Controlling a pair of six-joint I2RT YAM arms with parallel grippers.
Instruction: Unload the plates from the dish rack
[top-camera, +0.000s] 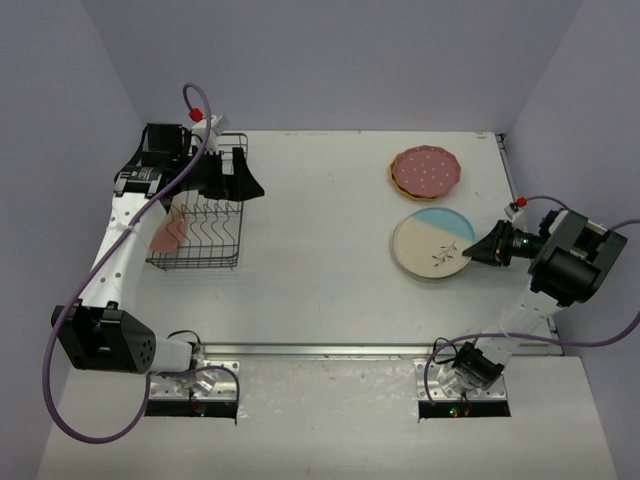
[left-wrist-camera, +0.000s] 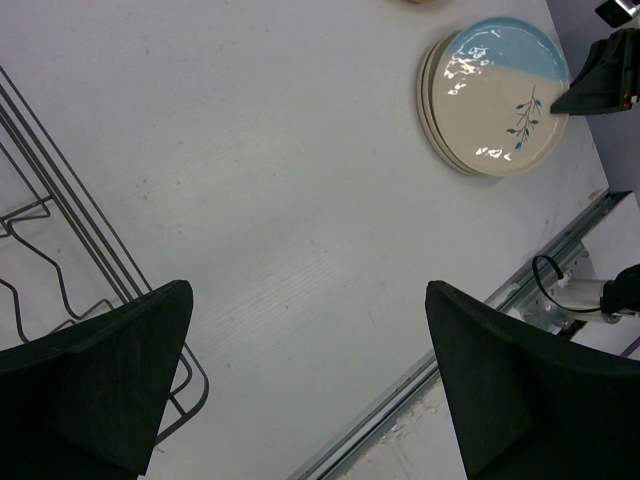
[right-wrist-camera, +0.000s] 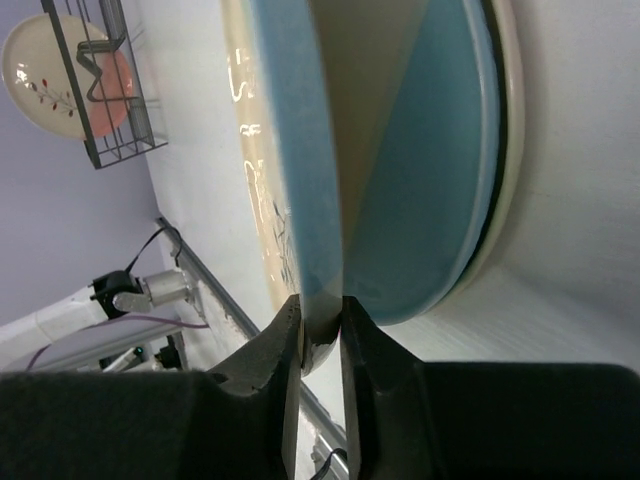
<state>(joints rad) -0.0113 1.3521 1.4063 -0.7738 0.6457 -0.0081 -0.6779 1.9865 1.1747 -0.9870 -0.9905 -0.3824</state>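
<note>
The dark wire dish rack stands at the left with a pink-tinted plate upright in it; the right wrist view shows that rack and plate far off. My left gripper hovers open over the rack's far right corner, with bare table between its fingers. At the right, my right gripper is shut on the near rim of a cream and blue leaf-sprig plate. That plate is tilted over a stacked plate beneath it.
A dark pink dotted plate lies on a yellow-orange one at the far right. A metal rail runs along the table's near edge. Purple walls close in left, right and behind.
</note>
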